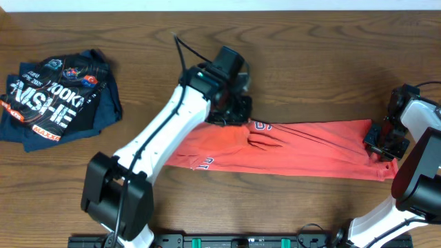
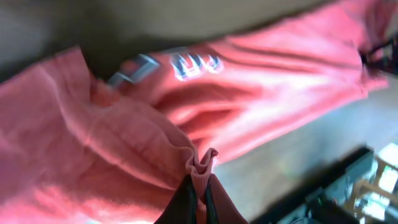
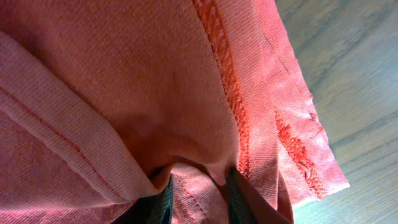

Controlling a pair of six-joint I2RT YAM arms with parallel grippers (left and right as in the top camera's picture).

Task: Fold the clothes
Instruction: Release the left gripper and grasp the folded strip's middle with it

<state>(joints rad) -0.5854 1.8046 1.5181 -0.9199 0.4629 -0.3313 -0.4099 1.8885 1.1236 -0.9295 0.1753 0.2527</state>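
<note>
Jaws of the left gripper (image 2: 200, 186) are pinched tight on a raised tuck of the coral-red short-sleeved cotton T-shirt (image 1: 310, 148). Those of the right gripper (image 3: 199, 183) stand narrowly apart, resting on the cloth at the other end. Between them the shirt lies stretched in a long band on the brown wooden table (image 1: 310, 55). A fold seems to be starting, so the left arm should lift and carry cloth over while the right stays put. Far left lies a crumpled dark navy garment (image 1: 55, 100), well apart.
</note>
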